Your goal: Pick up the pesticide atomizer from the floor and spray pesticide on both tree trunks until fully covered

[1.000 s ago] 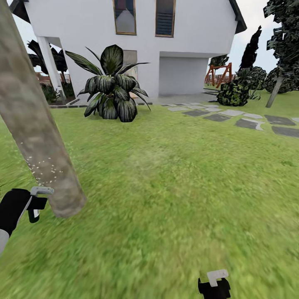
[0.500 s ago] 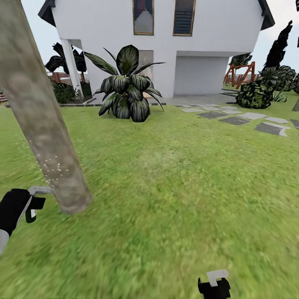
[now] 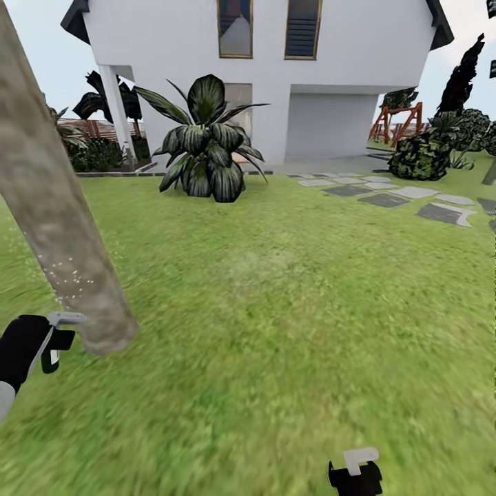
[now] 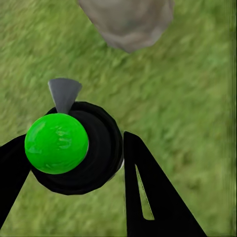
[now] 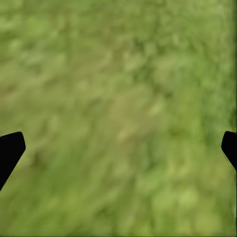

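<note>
One end effector (image 4: 74, 163) grips the atomizer (image 4: 74, 148) beside the trunk (image 3: 55, 213).

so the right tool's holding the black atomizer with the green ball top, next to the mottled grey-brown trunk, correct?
Wrong arm. The left tool holds the black atomizer with the green ball top, as the left wrist view shows. The right tool is open over blurry green grass. The mottled grey-brown trunk part is right.

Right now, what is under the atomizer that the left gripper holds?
Under the atomizer, held by the left gripper, lies green grass, with the base of the tree trunk just ahead. The atomizer's own body covers the ground directly beneath it.
</note>
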